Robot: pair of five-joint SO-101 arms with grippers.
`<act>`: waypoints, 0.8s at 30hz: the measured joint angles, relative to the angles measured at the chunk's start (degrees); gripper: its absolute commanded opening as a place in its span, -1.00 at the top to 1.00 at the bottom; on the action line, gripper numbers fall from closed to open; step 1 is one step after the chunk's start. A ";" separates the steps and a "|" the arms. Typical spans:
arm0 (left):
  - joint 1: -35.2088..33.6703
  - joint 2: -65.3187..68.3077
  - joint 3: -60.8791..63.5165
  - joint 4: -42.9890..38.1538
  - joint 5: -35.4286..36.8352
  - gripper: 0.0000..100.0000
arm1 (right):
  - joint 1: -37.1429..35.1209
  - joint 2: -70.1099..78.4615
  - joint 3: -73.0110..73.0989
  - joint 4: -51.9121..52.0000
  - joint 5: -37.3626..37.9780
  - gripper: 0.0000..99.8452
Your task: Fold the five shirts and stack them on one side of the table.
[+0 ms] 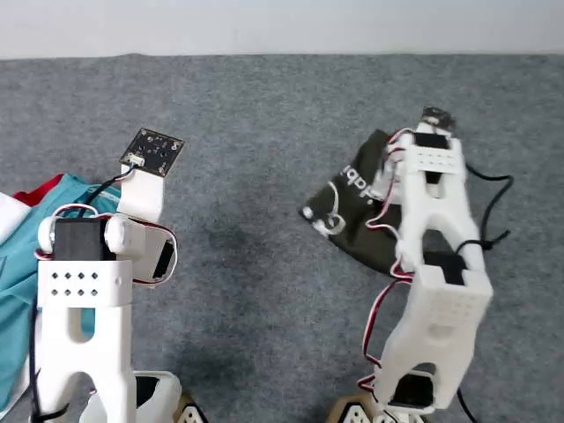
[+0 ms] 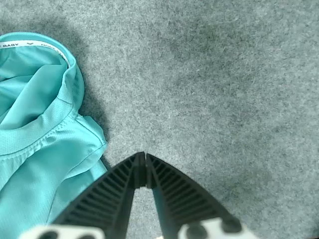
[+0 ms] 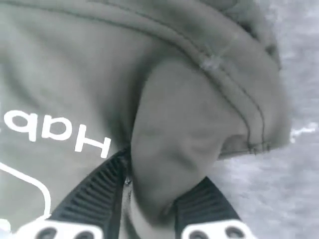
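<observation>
A teal shirt [image 1: 12, 273] lies crumpled at the table's left edge, and its collar [image 2: 30, 64] sits beside my left gripper [image 2: 145, 160]. That gripper is shut with nothing between its fingers, well above the grey cloth next to the shirt's edge. A dark olive shirt [image 1: 346, 204] with white print lies bunched right of centre. The right arm [image 1: 432, 220] stretches over it. My right gripper [image 3: 160, 177] is shut on a fold of the dark olive shirt [image 3: 179, 124], and cloth bulges out between its black fingers [image 3: 97, 191].
A red garment [image 1: 44, 189] and a white one [image 1: 7, 214] poke out beside the teal shirt at the left edge. Grey felt [image 1: 256, 115] covers the table, with bare room in the middle and along the back.
</observation>
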 measured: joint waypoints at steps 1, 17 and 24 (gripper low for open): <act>0.00 0.00 0.00 0.00 0.00 0.99 | 1.32 -0.97 0.00 1.23 3.25 0.98; 0.00 0.00 0.00 0.00 0.00 0.99 | 29.71 -6.07 0.09 -0.35 45.98 0.98; 0.00 0.00 0.00 0.00 0.00 0.99 | 35.96 -2.99 0.09 -7.03 52.48 0.97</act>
